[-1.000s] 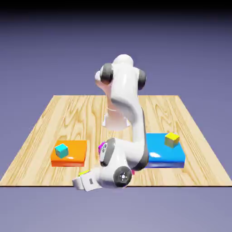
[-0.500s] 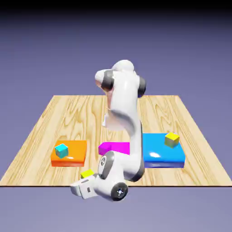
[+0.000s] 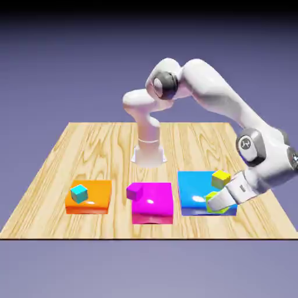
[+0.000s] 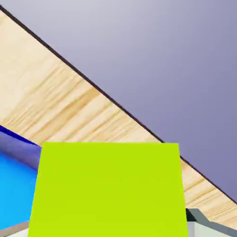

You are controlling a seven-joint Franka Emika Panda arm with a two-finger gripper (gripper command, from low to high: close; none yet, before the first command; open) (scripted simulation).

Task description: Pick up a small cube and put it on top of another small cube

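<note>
The wooden surface [image 3: 87, 151], pale and streaked in grain, extends beneath the whole arrangement in the exterior view; in the hand view its dark edge runs diagonally from upper left to lower right, with the blue-violet backdrop beyond. The white arm [image 3: 218, 90], with dark grey joint caps, rises from its base at the surface's far part, arches toward the exterior view's right and slopes down to the hand. Of 3 flat slabs, the blue slab [image 3: 192, 189] is the largest and lies at the exterior view's right; the magenta slab [image 3: 152, 201] occupies the middle; the orange slab [image 3: 100, 198] lies at the exterior view's left. The gripper [image 3: 218, 204], tilted and reaching down toward the exterior view's left, is closed on the lime cube [image 4: 109, 190], its 2 fingers on opposite sides of it. In the exterior view the lime cube appears over the near part of the blue slab, partly hidden by the gripper; whether it touches the slab cannot be told. In the hand view its flat lime face fills the lower middle, between the fingertips [image 4: 201, 227]. 3 further small cubes are visible. The golden-yellow cube [image 3: 220, 178], with olive-toned sides, sits on the blue slab toward the exterior view's right, near the lime cube. The magenta cube [image 3: 135, 192] appears at the left edge of the magenta slab, and the cyan cube [image 3: 79, 194] rests on the orange slab.
</note>
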